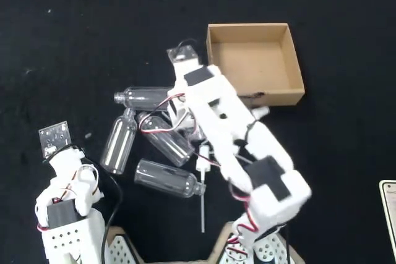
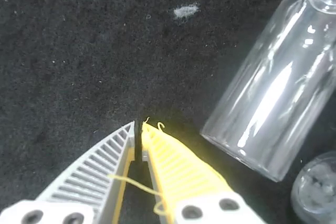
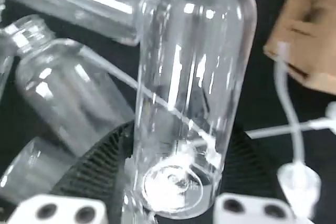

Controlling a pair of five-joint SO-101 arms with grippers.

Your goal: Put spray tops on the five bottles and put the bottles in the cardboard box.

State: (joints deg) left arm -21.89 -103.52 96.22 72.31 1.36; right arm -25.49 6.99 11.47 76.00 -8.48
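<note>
My right gripper [image 3: 181, 132] is shut on a clear bottle [image 3: 189, 77], its black fingers [image 3: 100, 161] pressing both sides near the base. In the high view the right arm [image 1: 216, 112] stretches over the bottle pile and hides that bottle. Other clear bottles lie on the black table: one [image 1: 145, 97] far, one [image 1: 119, 141] left, one [image 1: 167, 138] in the middle, one [image 1: 169, 178] near. A white spray top [image 1: 203, 166] with a long tube lies beside the near bottle. The cardboard box [image 1: 272, 98] stands open and empty. My left gripper [image 2: 139, 129] is shut on nothing, beside a bottle [image 2: 273, 93].
Another spray top [image 1: 260, 112] lies by the box's front wall, and spray tops with tubes [image 3: 298, 176] lie near the box corner [image 3: 310, 30]. The left arm [image 1: 65, 199] sits at the near left. A card edge [image 1: 388, 205] lies at the right.
</note>
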